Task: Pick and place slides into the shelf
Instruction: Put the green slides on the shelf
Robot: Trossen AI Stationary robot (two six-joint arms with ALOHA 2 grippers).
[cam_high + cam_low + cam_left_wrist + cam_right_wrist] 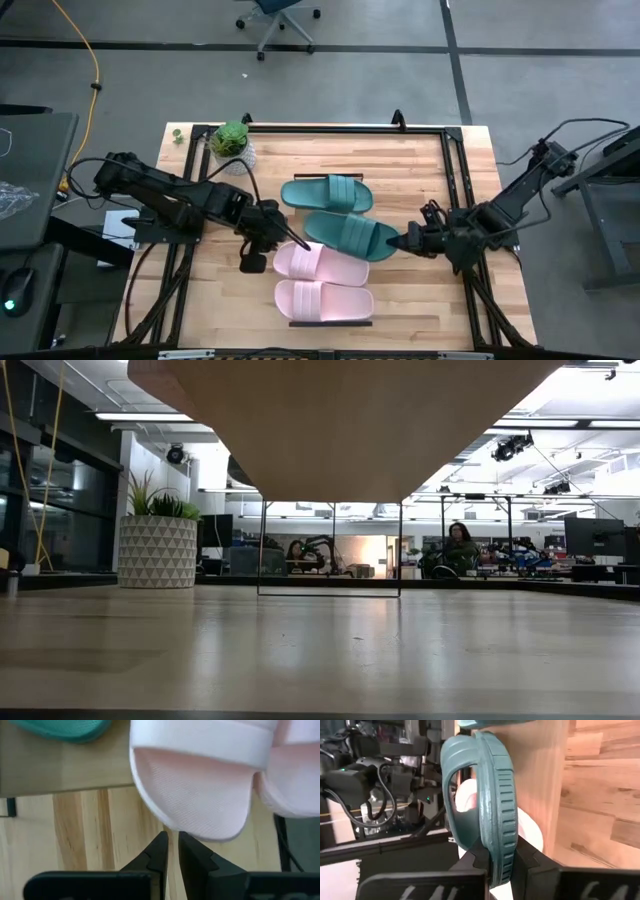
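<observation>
High view: my right gripper [400, 242] clamps the teal slide [350, 233] at three o'clock; left gripper [297, 243], fingers nearly closed and empty, at the pink slide [320, 263].

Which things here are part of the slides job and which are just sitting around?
Job:
- two teal slides, the second gripped by the right hand
- two pink slides
- shelf under them
- left hand, shut, beside a pink slide

Lying about:
- potted plant
- office chair

Lighting: bright, even, from overhead ceiling strips [135, 417]; soft glare on tabletop [320, 650]; faint shadows. Left wrist view: pale pink slide [200, 785] softly blurred at close range. Low view: background sharp
</observation>
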